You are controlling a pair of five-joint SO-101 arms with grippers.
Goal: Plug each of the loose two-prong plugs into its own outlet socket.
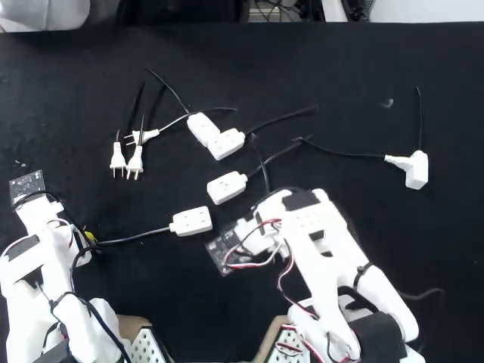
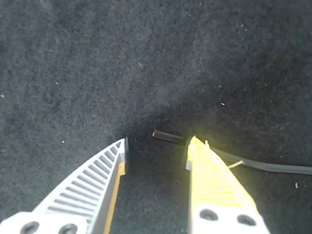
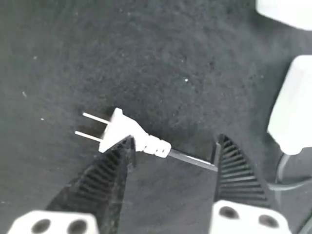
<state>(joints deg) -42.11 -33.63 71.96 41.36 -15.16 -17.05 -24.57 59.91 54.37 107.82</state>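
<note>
Three loose white two-prong plugs lie at the left: two side by side [image 1: 116, 160] [image 1: 135, 161] and one behind them [image 1: 144, 136]. White outlet sockets lie mid-table: a touching pair [image 1: 215, 136], one [image 1: 227, 187] nearer, and one [image 1: 190, 221] whose black cable [image 1: 128, 239] runs left. My left gripper [image 2: 156, 144] is open, low over the cloth, and that black cable's end [image 2: 168, 137] lies between its fingertips. My right gripper [image 3: 173, 146] is open around another white plug [image 3: 124, 132] lying flat, prongs pointing away from the sockets [image 3: 292, 112]. In the high view the right gripper [image 1: 255, 228] sits just right of the nearest socket.
A white plug already in a white socket, each with a black cable, lies far right. Short black cables trail from the plugs and sockets across the middle. The black cloth is bare at the back and far left.
</note>
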